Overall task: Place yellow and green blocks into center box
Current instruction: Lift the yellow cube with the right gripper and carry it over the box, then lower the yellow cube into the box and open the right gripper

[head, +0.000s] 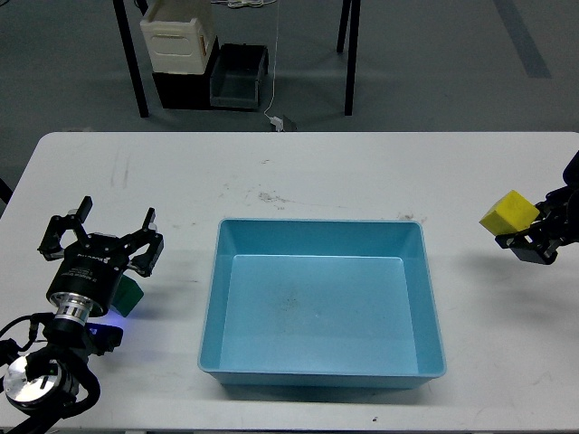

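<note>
The blue center box (210, 303) sits in the middle of the white table, with nothing in it. My right gripper (527, 233) is shut on the yellow block (507, 214) and holds it in the air to the right of the box, near the table's right edge. My left gripper (101, 237) is open, its fingers spread, standing over the green block (129, 295), which lies on the table left of the box and is partly hidden by the gripper.
The white table (298, 172) stretches behind and to both sides of the box. Beyond its far edge are black table legs, a white crate (178, 36) and a dark bin (238, 77) on the floor.
</note>
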Motion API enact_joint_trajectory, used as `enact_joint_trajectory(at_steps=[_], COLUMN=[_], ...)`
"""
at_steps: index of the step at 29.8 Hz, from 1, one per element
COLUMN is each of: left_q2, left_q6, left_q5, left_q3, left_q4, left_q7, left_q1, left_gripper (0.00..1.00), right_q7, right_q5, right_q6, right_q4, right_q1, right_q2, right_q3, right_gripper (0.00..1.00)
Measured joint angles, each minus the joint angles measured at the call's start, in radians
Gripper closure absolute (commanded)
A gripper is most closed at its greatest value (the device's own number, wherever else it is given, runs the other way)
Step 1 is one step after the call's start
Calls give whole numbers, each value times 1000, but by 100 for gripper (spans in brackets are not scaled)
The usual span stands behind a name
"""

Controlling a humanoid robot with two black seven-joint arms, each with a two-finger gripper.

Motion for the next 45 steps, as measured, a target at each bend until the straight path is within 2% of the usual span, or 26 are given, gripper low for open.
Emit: enact_joint_trajectory(at_steps=[5,10,17,24,36,41,45], left_q2=[0,0,0,0,0,0,0], left_q6=[0,2,2,1,0,0,0], left_q5=[0,0,0,0,0,0,0], left_q3=[0,0,-1,-5,-37,-38,-39], left_q4=[0,0,7,7,7,8,13], left_q7=[0,0,0,0,0,0,0], left_q1=[0,-2,-3,-3,0,0,0], left_gripper=[0,0,0,0,0,0,0], right_q7=[0,0,0,0,0,0,0], right_q5=[4,86,187,252,167,143,142], right_q6=[0,2,11,11,11,10,11], right_q4=[-3,4,35,83,76,32,-31], right_q1=[30,151,376,525,514,453,408], right_q2=[4,31,180,365,554,591,622], right_q3=[13,21,-28,-198,-465,-493,-494], right_gripper=[94,94,94,93,92,91,81])
